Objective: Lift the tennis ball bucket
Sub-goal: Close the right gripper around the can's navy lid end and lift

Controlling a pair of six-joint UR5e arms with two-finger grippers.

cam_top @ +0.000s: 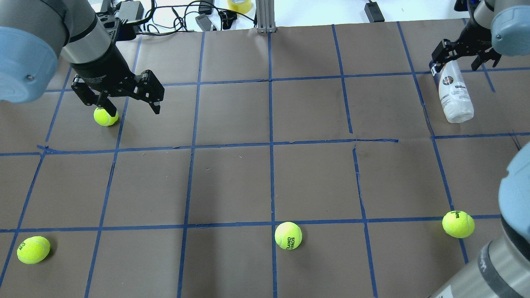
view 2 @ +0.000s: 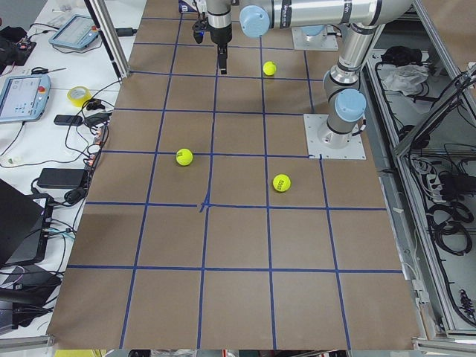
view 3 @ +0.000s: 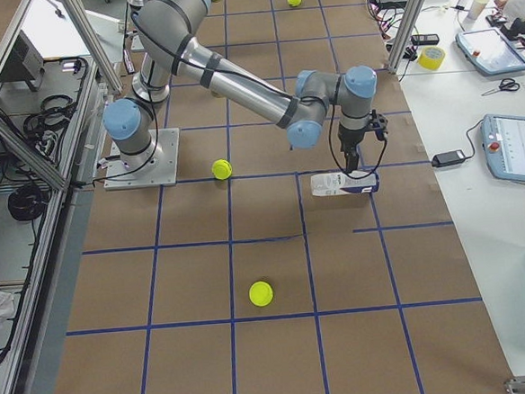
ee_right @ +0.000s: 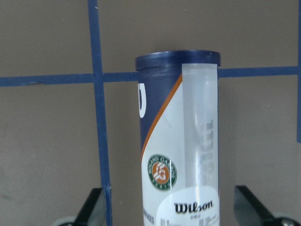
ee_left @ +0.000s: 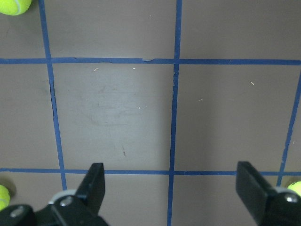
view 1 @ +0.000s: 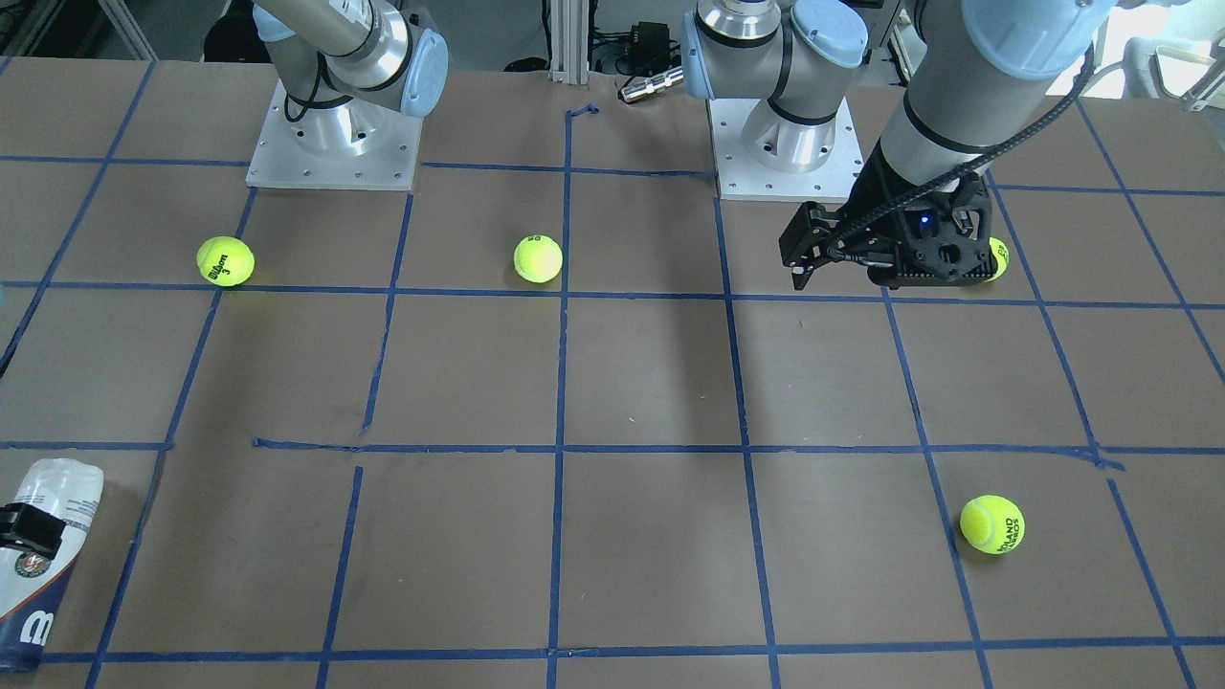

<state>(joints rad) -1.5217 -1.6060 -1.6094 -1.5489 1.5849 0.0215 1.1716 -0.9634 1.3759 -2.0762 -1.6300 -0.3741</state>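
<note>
The tennis ball bucket (cam_top: 454, 96) lies on its side at the table's far right: a clear can with a white-and-navy Wilson label. It also shows in the front view (view 1: 43, 574), the right exterior view (view 3: 344, 184) and the right wrist view (ee_right: 181, 141). My right gripper (cam_top: 463, 58) is open and low over it. Its fingers (ee_right: 94, 207) stand either side of the can with gaps, level with the round emblem. My left gripper (cam_top: 134, 109) is open and empty, high above the table.
Loose yellow tennis balls lie near the robot's side at the left (cam_top: 33, 250), middle (cam_top: 288, 235) and right (cam_top: 458, 224). Blue tape lines grid the brown table. Cables and a tape roll (cam_top: 239, 5) lie past the far edge.
</note>
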